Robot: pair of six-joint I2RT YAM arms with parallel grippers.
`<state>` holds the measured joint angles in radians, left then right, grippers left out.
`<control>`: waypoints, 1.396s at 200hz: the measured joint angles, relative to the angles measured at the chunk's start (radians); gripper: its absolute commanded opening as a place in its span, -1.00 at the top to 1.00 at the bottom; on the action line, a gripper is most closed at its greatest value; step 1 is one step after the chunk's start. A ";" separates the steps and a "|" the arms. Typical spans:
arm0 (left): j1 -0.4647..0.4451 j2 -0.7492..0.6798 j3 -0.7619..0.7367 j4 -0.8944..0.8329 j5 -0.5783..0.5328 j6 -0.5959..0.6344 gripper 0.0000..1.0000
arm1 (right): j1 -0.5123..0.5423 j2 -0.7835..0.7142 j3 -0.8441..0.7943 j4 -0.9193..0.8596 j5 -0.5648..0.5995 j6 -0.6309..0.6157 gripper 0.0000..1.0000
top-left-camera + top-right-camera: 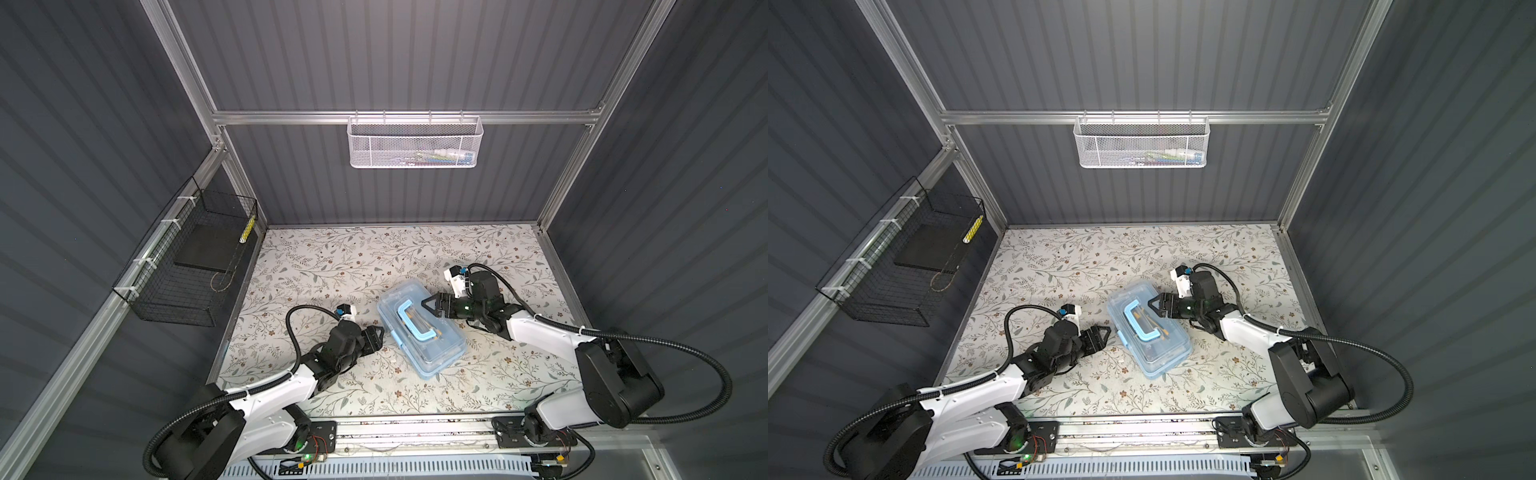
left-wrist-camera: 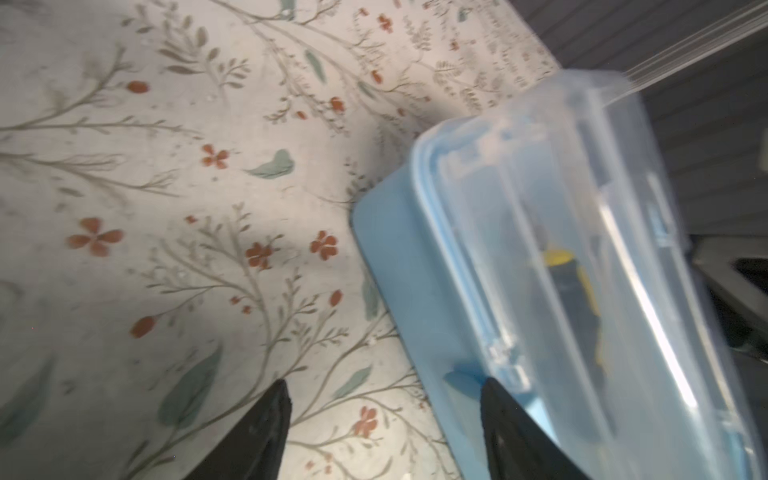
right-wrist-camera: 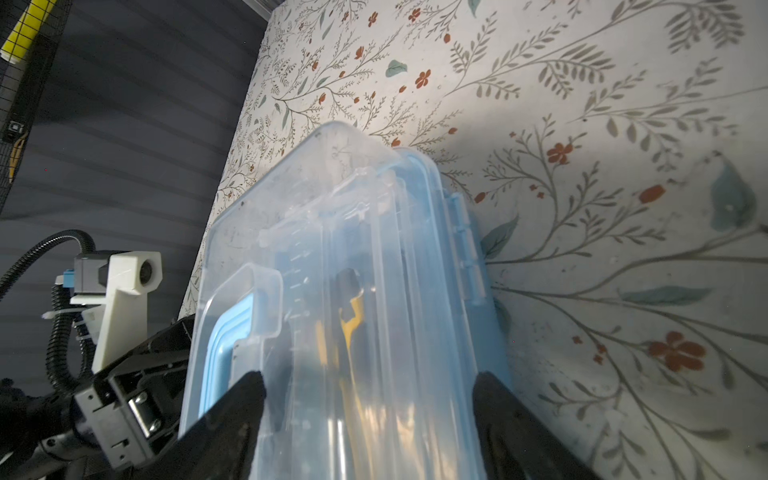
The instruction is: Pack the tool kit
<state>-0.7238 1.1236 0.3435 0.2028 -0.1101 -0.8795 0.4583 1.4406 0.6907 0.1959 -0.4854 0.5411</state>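
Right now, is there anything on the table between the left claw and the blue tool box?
Nothing: in both top views only a short bare strip of flowered table separates the open left gripper from the tool kit.

Grey ribbed walls [image 1: 395, 54], aluminium frame [image 1: 407, 117], floral tabletop [image 1: 332, 257].

Both arms: white moulded link shells, black joint housings, black wrist sections. Black corrugated cable conduit loops from each base to the wrist, cinched with white zip ties. White camera bracket with blue connector at each wrist. Black triangular fingers [image 1: 428, 305]. Green status LEDs lit at bases.
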 measured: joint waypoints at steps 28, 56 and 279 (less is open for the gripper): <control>-0.011 -0.001 0.059 -0.122 0.037 0.049 -0.85 | -0.005 -0.027 -0.009 -0.040 -0.001 0.000 -0.63; -0.134 0.033 0.123 -0.219 0.014 0.096 -0.92 | -0.019 -0.020 0.000 -0.053 -0.025 0.000 -0.63; -0.215 0.133 0.069 -0.068 0.000 0.223 -0.99 | -0.038 0.007 -0.008 0.013 -0.056 0.052 -0.63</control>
<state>-0.9390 1.2564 0.4122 0.1352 -0.1104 -0.6563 0.4202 1.4475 0.6830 0.2089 -0.5419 0.5934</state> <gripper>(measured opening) 0.996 0.814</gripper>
